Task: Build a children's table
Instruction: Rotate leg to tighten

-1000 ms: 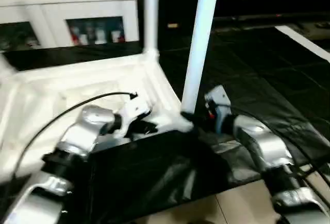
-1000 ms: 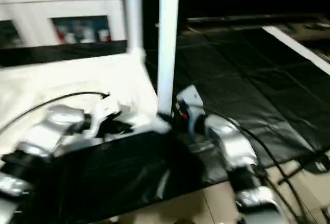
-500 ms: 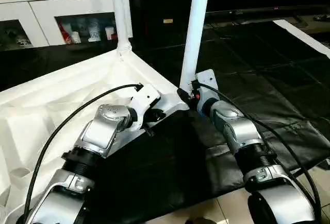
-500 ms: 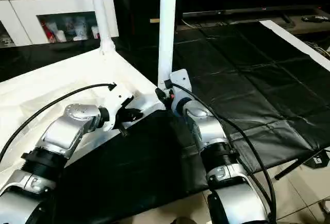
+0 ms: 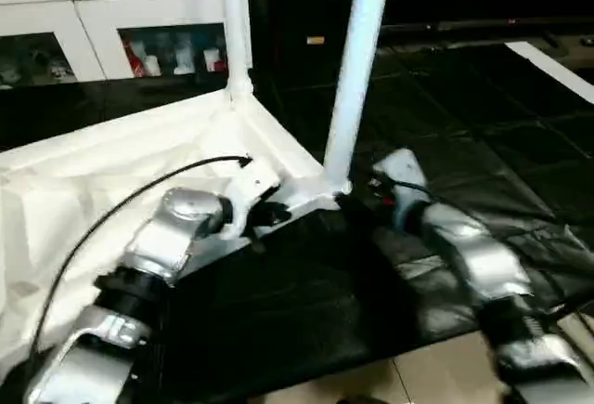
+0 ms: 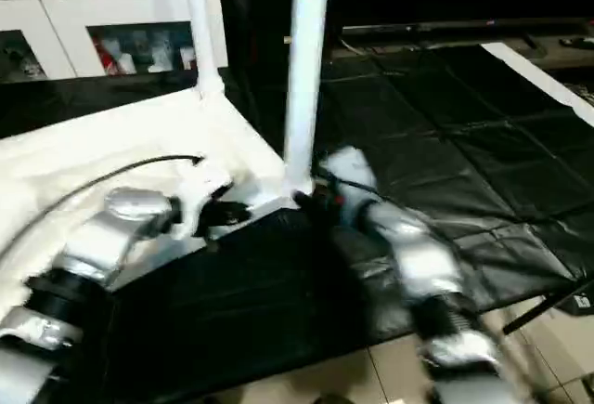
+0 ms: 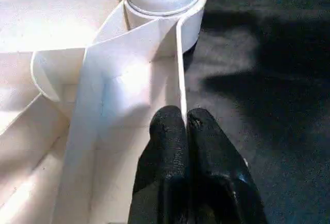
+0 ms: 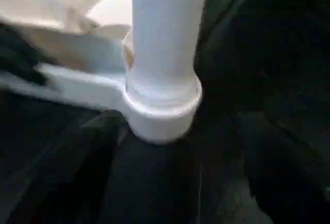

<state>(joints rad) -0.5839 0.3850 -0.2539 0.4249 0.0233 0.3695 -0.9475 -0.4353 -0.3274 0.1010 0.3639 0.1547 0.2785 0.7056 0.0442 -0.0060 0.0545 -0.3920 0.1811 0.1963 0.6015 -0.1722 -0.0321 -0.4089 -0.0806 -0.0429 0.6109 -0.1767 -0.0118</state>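
The white table top (image 5: pixel 111 190) lies upside down on a black sheet (image 5: pixel 483 135), filling the left half of the head views, its ribbed underside facing up and its long edge running from the lower left up toward the centre. Two white legs stand upright out of its corner sockets, long axes vertical: the near leg (image 5: pixel 357 70) rises from the corner at the centre of the frame, and the far leg (image 5: pixel 234 23) rises from the corner in the upper left centre, in front of a white cabinet (image 5: pixel 83 14) with glass doors. The left gripper (image 7: pixel 185 131) sits just left of the near leg's socket, its two black fingers pressed tightly together at the thin upright rim of the top, with the socket just beyond their tips. The right gripper (image 5: pixel 357 202) is at the right of the same socket, close to the base of the near leg; in its wrist view its dark fingers (image 8: pixel 82 157) stand spread wide on either side of the socket (image 8: pixel 162 113), clear of the leg.
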